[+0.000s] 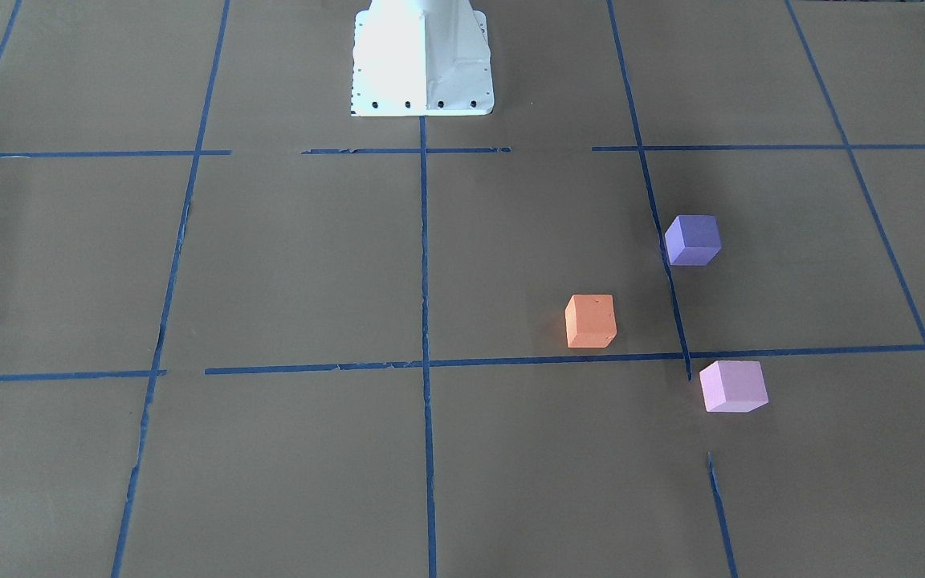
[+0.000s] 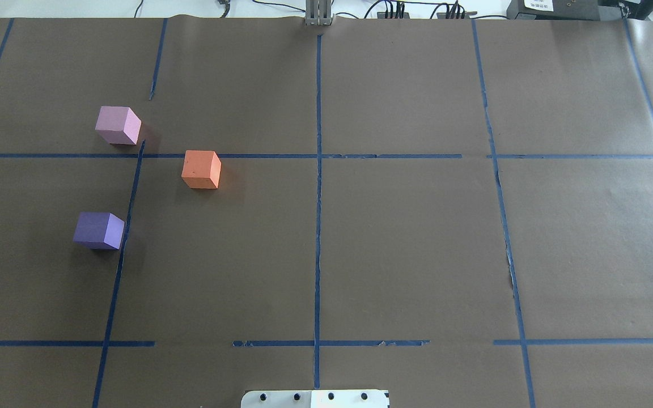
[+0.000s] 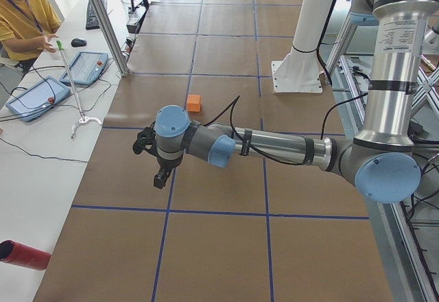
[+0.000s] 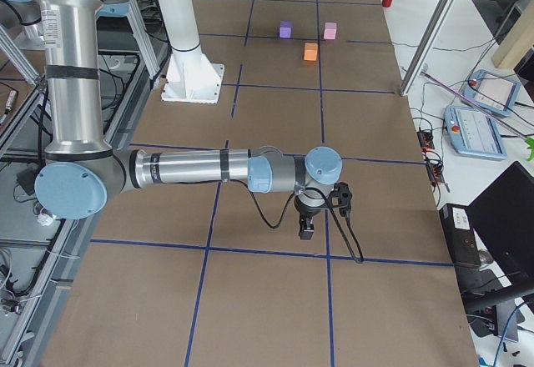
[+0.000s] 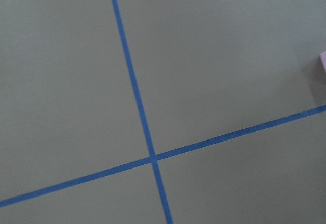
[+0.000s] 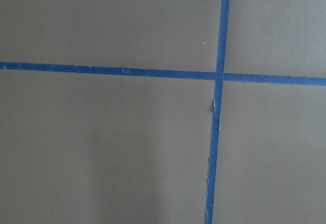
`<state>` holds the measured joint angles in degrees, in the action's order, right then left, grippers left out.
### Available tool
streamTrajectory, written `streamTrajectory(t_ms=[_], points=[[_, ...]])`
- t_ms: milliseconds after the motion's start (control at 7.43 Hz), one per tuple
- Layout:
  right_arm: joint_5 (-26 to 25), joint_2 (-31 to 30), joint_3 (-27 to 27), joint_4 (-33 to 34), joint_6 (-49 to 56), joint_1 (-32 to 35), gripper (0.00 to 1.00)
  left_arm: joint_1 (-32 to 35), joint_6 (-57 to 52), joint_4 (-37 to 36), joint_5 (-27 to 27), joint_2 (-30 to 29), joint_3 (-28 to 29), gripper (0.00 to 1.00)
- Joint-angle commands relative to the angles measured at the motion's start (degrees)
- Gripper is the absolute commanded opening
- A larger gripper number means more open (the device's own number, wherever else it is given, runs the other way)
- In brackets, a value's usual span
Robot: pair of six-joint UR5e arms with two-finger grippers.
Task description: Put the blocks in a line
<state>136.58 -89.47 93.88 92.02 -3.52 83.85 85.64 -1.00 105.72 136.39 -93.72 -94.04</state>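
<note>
The work looks barely begun: the three blocks form a triangle on the robot's left half of the table [image 2: 406,249], none touching. Seen from overhead, the pink block [image 2: 118,125] sits at 10 o'clock from the orange block [image 2: 201,169], and the purple block [image 2: 98,230] at 8 o'clock. All the lining-up remains.

The left tool [image 3: 160,180] and right tool [image 4: 306,232] hang over the table, carrying nothing; their fingers are apart. The white base [image 1: 422,60] sits at 12 o'clock in the front-facing view, well apart from the blocks. An operator [image 3: 24,14] sits beside the table.
</note>
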Motion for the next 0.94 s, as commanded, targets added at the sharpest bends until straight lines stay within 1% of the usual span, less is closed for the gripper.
streamTrajectory(t_ms=[0,135,269,404,538,673,808], points=[[0.0,0.0,-0.01,0.0,0.0,0.0,1.0,-8.51,12.58,0.97,0.02,-4.43,-1.74,1.0],[0.0,0.0,-0.01,0.0,0.0,0.0,1.0,-11.78,20.43,1.24,-0.16,-8.37,-1.76,1.0],[0.0,0.0,-0.01,0.0,0.0,0.0,1.0,-16.25,28.08,1.24,-3.55,-11.8,-1.93,1.0],[0.0,0.0,-0.01,0.0,0.0,0.0,1.0,-22.99,37.9,1.24,-9.07,-16.97,-0.63,1.0],[0.0,0.0,0.08,0.0,0.0,0.0,1.0,-29.85,45.57,1.24,-11.99,-21.46,1.56,1.0],[0.0,0.0,0.08,0.0,0.0,0.0,1.0,-33.66,52.26,1.24,-14.55,-25.51,5.5,1.0],[0.0,0.0,-0.01,0.0,0.0,0.0,1.0,-36.31,55.37,1.24,-17.18,-26.94,6.84,1.0]])
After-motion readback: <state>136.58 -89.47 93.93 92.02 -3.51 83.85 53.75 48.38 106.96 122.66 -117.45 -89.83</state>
